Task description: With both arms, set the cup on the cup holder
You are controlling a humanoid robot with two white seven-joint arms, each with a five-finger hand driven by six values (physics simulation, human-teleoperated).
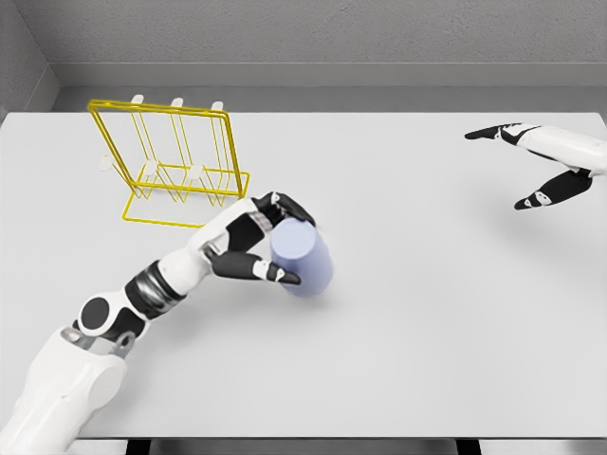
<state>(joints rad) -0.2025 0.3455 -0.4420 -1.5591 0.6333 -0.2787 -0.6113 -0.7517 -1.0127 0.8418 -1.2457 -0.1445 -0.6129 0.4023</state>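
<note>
A pale lavender cup [305,260] stands slightly tilted on the white table, just left of the middle. My left hand [275,242] wraps around its left side, thumb in front and fingers over the rim, shut on it. The yellow wire cup holder [176,163] with white-tipped pegs stands at the back left, behind and to the left of the cup. My right hand [531,163] hovers at the far right with its fingers spread, holding nothing.
The white table [408,332] spans the whole view, with a grey wall behind its far edge. Its front edge runs along the bottom of the picture.
</note>
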